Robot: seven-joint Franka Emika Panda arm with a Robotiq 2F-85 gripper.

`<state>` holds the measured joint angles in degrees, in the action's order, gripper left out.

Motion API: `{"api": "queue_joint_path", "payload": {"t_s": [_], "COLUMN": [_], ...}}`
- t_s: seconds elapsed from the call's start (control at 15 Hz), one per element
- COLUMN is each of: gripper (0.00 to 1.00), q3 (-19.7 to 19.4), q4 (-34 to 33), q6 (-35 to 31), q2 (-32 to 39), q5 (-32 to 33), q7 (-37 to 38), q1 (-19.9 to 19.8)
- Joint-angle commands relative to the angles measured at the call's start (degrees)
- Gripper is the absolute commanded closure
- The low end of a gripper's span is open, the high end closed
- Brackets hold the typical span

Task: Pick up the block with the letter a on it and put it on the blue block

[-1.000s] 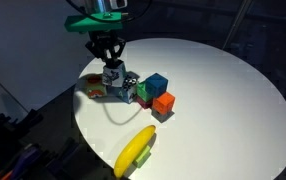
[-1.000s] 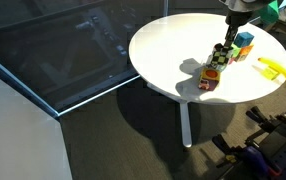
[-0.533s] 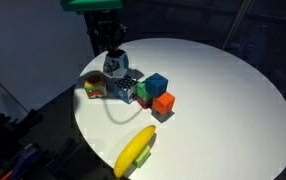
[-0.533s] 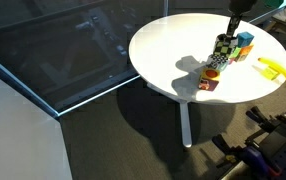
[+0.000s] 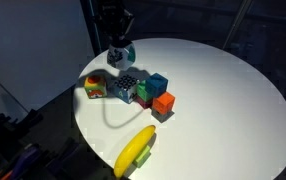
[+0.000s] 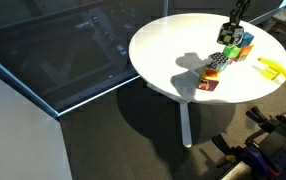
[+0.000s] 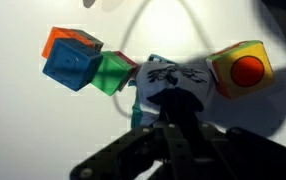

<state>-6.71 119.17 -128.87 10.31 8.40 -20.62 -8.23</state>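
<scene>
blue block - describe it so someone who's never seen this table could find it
On the round white table, look at the cluster of cubes away from the banana. The blue block sits beside the orange cube; it alone is plain teal-blue, with no marks.

I find the top face of the blue block [image 5: 157, 84] uncovered and open to approach from above. The green block [image 5: 143, 97] and orange cube [image 5: 164, 103] stand just beside it and close off two of its sides. The table [image 5: 233, 100] beyond this cluster is bare and passable, and the banana [image 5: 135, 150] lies well apart near the rim.
</scene>
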Motion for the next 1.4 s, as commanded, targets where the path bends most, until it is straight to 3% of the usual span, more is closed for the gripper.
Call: {"api": "queue_joint_path", "payload": {"t_s": [0.0,0.67,1.33], "gripper": [0.95,0.95,0.94], "q3": [-0.97,-3.59,-5.93], "q4": [-2.76,-8.98,-9.30], "q6": [1.85,8.83,7.47], "q2": [-0.63,-0.45,0.29], "q5": [0.23,-3.04,-4.00], "q7": [5.66,14.70,17.45], "q1": [-0.36,-2.50,-5.11]}}
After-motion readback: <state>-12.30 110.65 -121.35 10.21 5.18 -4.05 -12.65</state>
